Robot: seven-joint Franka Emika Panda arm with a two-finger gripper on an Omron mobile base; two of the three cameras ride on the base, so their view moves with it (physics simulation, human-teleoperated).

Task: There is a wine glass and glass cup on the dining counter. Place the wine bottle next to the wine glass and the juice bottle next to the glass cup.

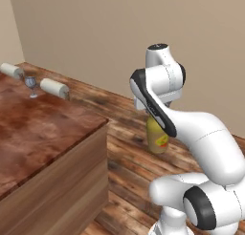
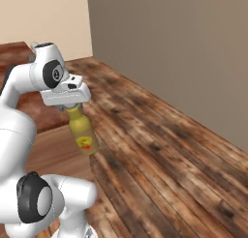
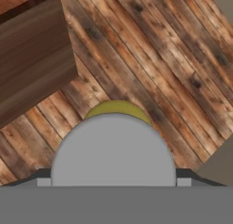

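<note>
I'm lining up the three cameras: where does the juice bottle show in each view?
Left base view: juice bottle, right of centre, partly behind the arm.
Right base view: left of centre, hanging under the gripper.
Hand view: a yellow curve, bottom centre, behind the grey cap.
Shared landmark: the dining counter.

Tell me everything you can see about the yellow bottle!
The juice bottle is stout and yellow, like smooth plastic, with a small red-orange label on its belly. It narrows to a neck at the top, and the cap is hidden by the gripper, which closes around the neck and holds it. The bottle hangs nearly upright, a little tilted, in the air above the plank floor, just off the corner of the dining counter. Nothing but the gripper touches it.
</note>
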